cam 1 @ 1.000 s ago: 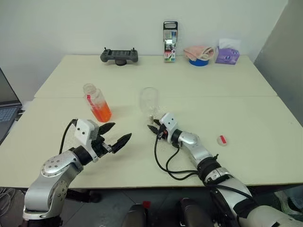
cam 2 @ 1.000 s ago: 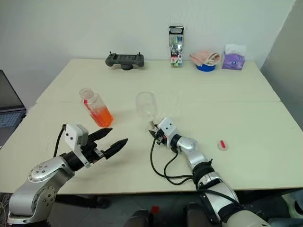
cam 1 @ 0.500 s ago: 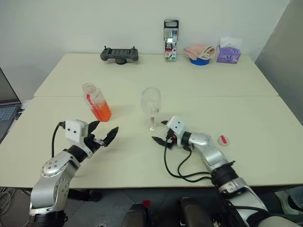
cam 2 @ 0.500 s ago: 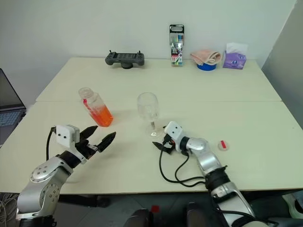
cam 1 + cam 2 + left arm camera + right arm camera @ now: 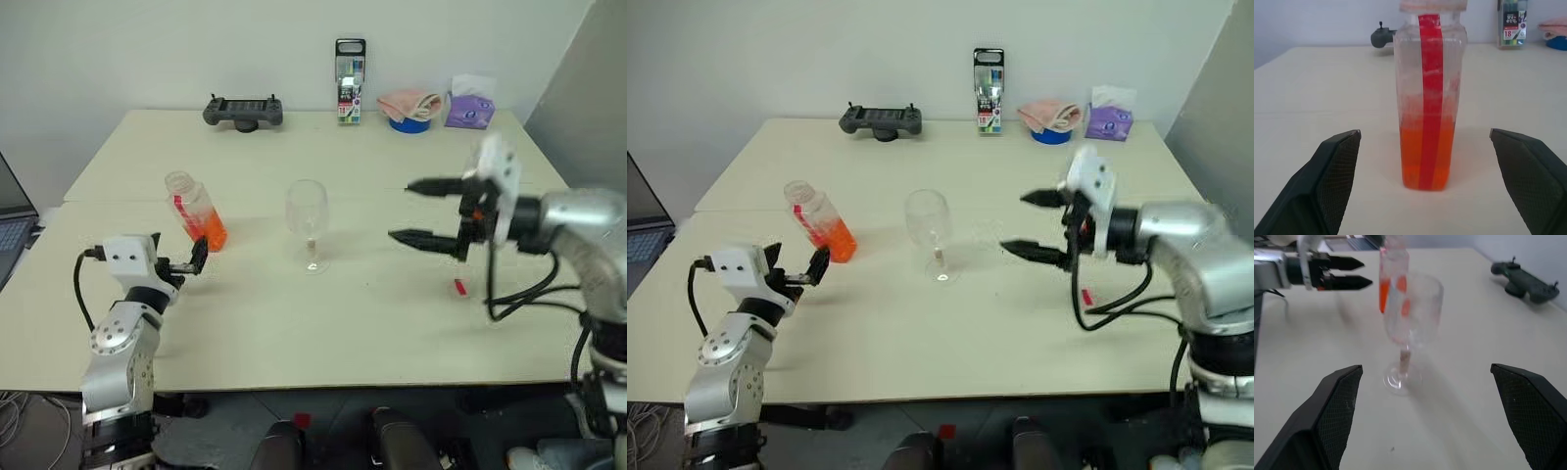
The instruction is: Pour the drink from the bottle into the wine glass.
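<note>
Now the right hand (image 5: 423, 211) has lifted off the worktop (image 5: 392, 323) and away from the glass (image 5: 308, 221), fingers wide apart, holding nothing. The left hand (image 5: 193, 260) has moved close to the one bottle (image 5: 196, 210) of orange drink (image 5: 210, 235), fingers apart. One red cap (image 5: 459, 287) lies alone. A controller (image 5: 243, 111), a pen box (image 5: 350, 69) and a tissue pack (image 5: 469, 104) sit far back.

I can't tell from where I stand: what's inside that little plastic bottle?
The bottle holds translucent orange-red drink filling roughly its lower third; above that it looks empty. A red label strip hides a narrow band of the contents.
</note>
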